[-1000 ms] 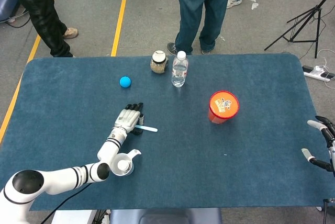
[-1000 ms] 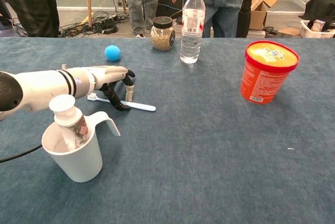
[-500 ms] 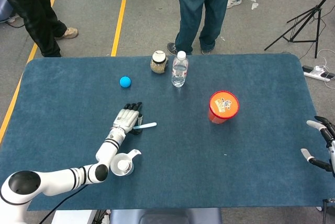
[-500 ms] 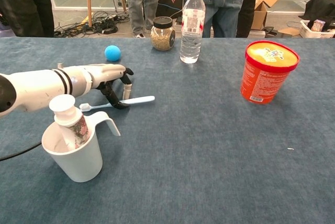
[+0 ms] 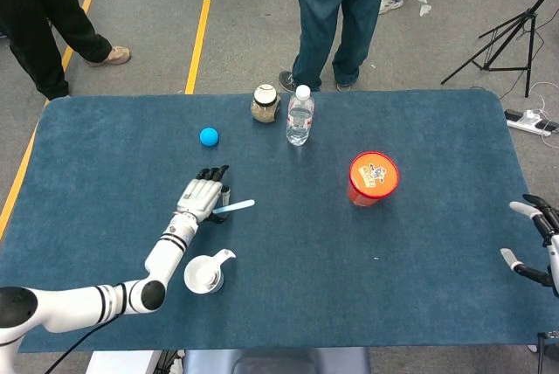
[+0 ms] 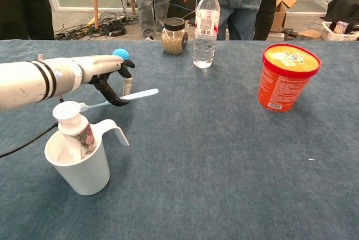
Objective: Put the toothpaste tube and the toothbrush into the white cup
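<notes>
Behind the white cup [image 6: 78, 167], the left hand [image 6: 104, 72] is pinching the toothbrush [image 6: 120, 98] and raising it off the table, where it was lying a second ago. The toothpaste tube [image 6: 76, 130] is already standing inside the cup. The right hand [image 5: 533, 238] is idling far off, fingers apart.

Matt blue cloth over my table [image 6: 224, 156], glossy white plastic cup [image 6: 78, 164], my left hand [image 6: 104, 69] in smooth pale shell, clear plastic bottle [image 6: 206, 24], jar [image 6: 174, 36] probably glass.
</notes>
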